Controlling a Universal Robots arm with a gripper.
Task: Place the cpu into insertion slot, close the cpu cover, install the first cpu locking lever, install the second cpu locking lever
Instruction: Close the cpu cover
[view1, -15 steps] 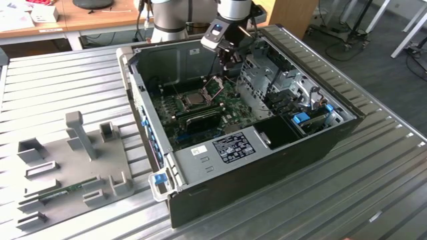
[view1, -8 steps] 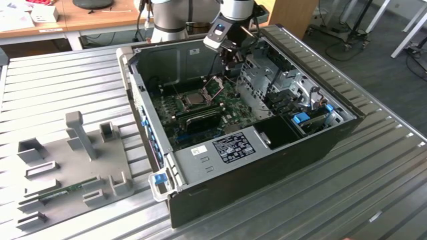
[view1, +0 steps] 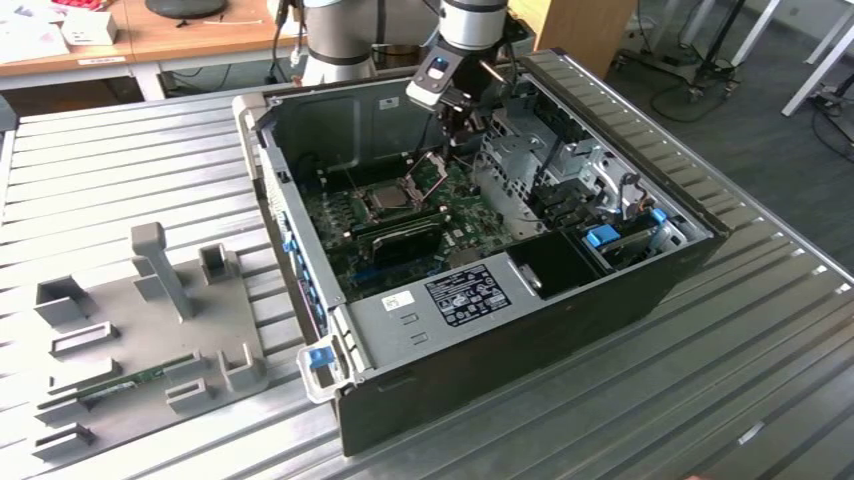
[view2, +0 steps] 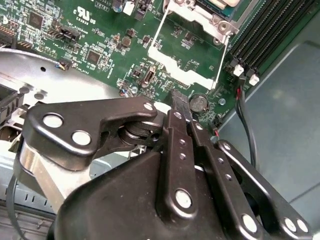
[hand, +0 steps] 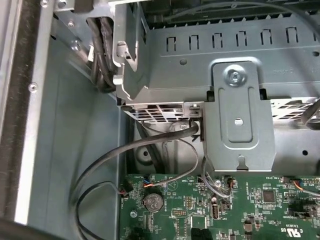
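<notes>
In the exterior view the cpu (view1: 394, 197) shows as a silver-grey square lying in the insertion slot (view1: 378, 210) on the green board inside the open computer case. The cpu cover (view1: 430, 171) stands tilted up at the slot's far edge. My gripper (view1: 458, 125) hangs just beyond that cover, toward the back of the case. In the second wrist view my gripper (view2: 180, 97) is shut with nothing between the black fingers, its tip just over the board beside a coin battery (view2: 199, 102). Two thin wire levers (view2: 156, 35) run out from the socket's silvery corner (view2: 220, 24).
Long black memory sticks (view1: 390, 233) lie beside the socket on the near side. A grey metal drive cage (view1: 514, 160) rises close to the exterior view's right of my gripper, and black cables (hand: 125, 155) loop near it. A grey fixture plate (view1: 147, 320) lies on the slatted table.
</notes>
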